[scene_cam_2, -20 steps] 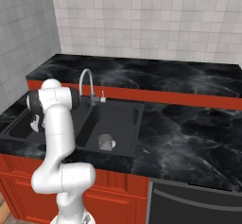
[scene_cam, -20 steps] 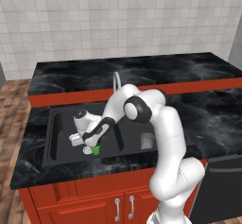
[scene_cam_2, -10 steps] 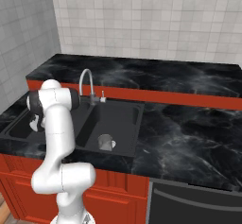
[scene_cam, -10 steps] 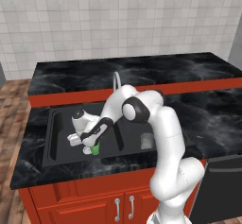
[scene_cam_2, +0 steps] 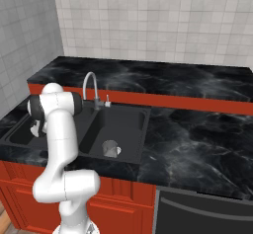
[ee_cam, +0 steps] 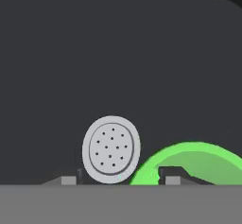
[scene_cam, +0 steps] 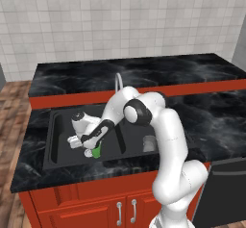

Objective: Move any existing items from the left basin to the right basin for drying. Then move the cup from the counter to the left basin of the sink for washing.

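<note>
- My gripper (scene_cam: 85, 145) is low inside the left basin (scene_cam: 62, 126) of the sink (scene_cam: 53, 162), near its front wall.
- Change: half a second ago the fingers were pressed together on the cup (scene_cam: 96, 152). In the hand view the two tips now stand apart, one beside the drain (ee_cam: 111, 149) and one inside the cup's green rim, so I read the gripper as spread and no longer pinching.
- The cup, bright green, sits at the basin floor just below my gripper in the left base view. In the hand view its rim arcs across the lower right, just beside the silver drain.
- I cannot tell from these views whether the cup stands fully upright or leans, or whether a fingertip touches its wall.
- The grey tumbler (scene_cam_2: 110, 149) stands in the right basin (scene_cam_2: 126, 124), well apart from the cup, on the other side of the divider and tap (scene_cam_2: 90, 87).
- Judgement: with the tumbler in the right basin and the cup released in the left basin, both parts of the task appear fulfilled.
- Next move, as I judge it: lift straight up out of the basin, keeping the fingers spread so that neither tip catches the rim and tips the cup.
- Risk: one tip lies inside the rim; a sideways withdrawal could drag the cup.
</note>
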